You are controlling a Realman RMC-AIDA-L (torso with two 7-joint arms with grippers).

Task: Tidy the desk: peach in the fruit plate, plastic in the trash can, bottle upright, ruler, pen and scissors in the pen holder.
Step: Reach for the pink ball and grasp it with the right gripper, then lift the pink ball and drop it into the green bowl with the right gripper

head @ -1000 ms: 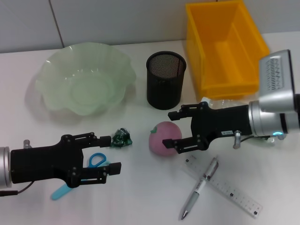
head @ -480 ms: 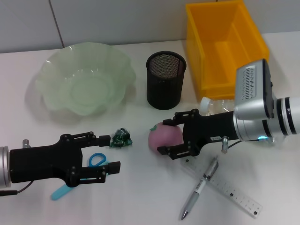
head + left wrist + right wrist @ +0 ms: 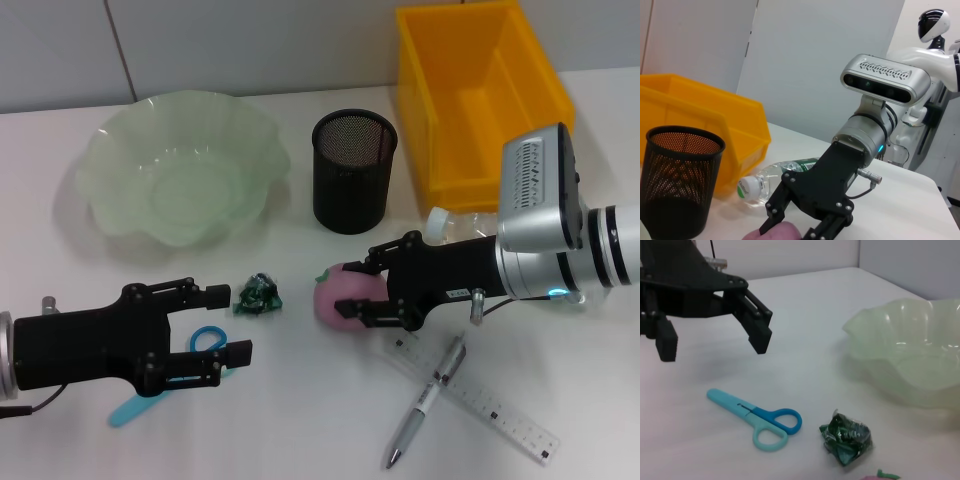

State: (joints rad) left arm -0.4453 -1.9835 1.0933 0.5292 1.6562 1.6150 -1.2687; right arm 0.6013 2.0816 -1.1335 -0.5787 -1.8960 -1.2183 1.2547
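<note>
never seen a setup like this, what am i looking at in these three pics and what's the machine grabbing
It is a two-armed robot tidying a desk. One picture looks down from its head; the other two come from cameras on its wrists, each catching the opposite arm. The right gripper has its fingers around a pink peach that sits on the table; whether they press it yet is hard to tell. The left gripper hangs open above blue scissors, holding nothing. Also there: a green fruit plate, a black mesh pen holder, a yellow bin, a crumpled green wrapper, a lying bottle, a pen and a ruler.
</note>
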